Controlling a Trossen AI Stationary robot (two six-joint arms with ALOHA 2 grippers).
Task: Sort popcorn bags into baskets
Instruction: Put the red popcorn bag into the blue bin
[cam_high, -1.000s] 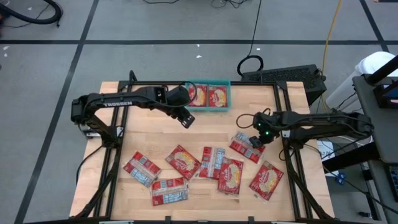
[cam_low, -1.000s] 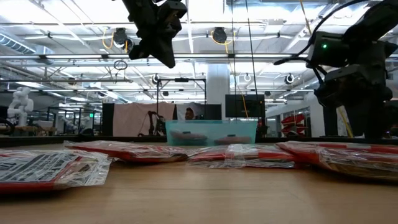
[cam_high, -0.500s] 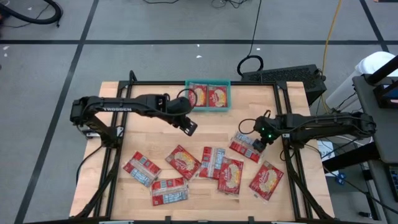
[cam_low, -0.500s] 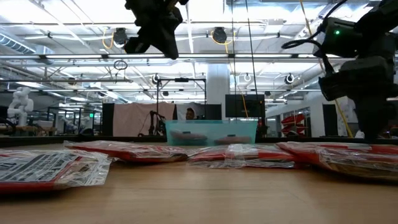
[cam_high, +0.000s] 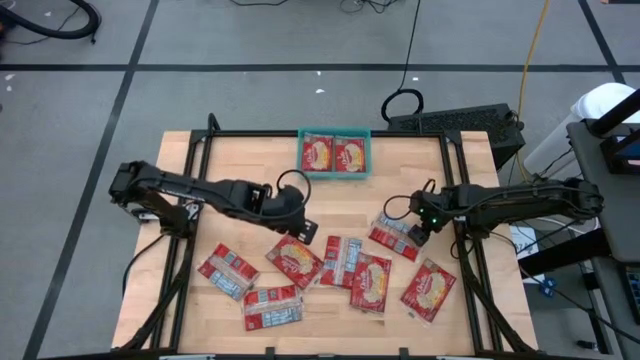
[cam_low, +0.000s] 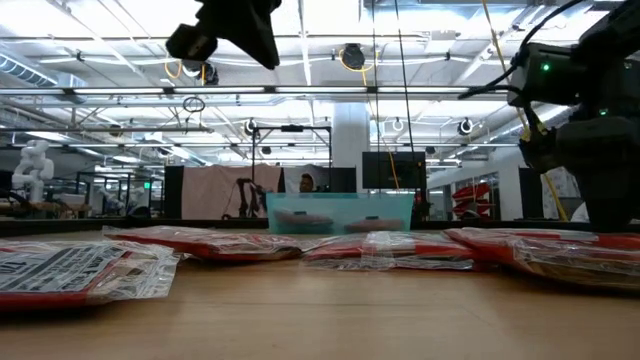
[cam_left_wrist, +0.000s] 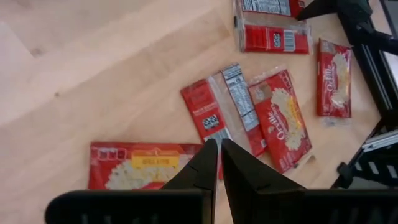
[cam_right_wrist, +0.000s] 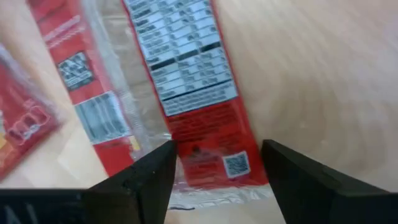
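Several red popcorn bags lie flat on the near half of the wooden table (cam_high: 240, 200), some of them overlapping. Two more lie in the teal basket (cam_high: 369, 155) at the far edge, which also shows in the low view (cam_low: 340, 212). My left gripper (cam_high: 303, 232) (cam_left_wrist: 219, 152) is shut and empty, and hovers above a face-up bag (cam_high: 293, 258) (cam_left_wrist: 149, 167). My right gripper (cam_high: 410, 231) (cam_right_wrist: 217, 165) is open and low over a bag lying back-up (cam_high: 393, 236) (cam_right_wrist: 199, 124). Its fingers stand on either side of that bag's end.
The black frame rails (cam_high: 180, 250) run along the table's left and right sides. Bare wood lies between the basket and the row of bags. In the low view the bags (cam_low: 390, 248) form a flat line across the table, with the room behind them.
My left gripper has swung from beside the basket toward the table's near edge and now hangs over the bags; its fingers have stayed shut. My right gripper has sunk toward the back-up bag beneath it. No bag has moved.
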